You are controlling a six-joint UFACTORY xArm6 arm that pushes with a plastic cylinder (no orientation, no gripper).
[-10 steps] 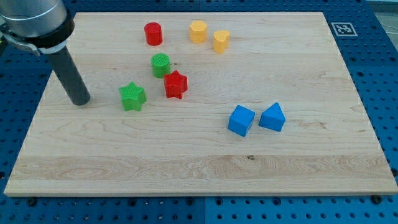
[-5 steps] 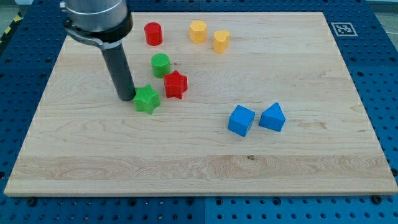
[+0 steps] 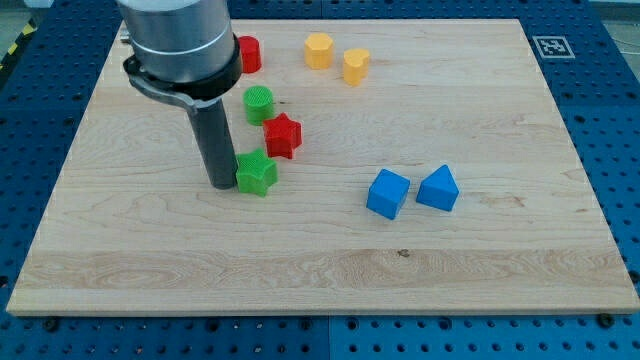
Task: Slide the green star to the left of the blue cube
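The green star [image 3: 257,173] lies on the wooden board [image 3: 480,260], left of centre. My tip [image 3: 221,184] touches the star's left side. The blue cube [image 3: 388,193] sits well to the star's right and a little lower in the view. A blue triangular block [image 3: 438,188] stands just right of the cube.
A red star [image 3: 283,135] sits just above and right of the green star. A green cylinder [image 3: 259,103] is above it. A red cylinder [image 3: 249,54], partly hidden by the arm, and two yellow blocks [image 3: 318,49] [image 3: 355,65] lie near the view's top.
My tip swept from the board's left edge to the right, met the green star and pushed it right and slightly down. The other blocks have not moved.
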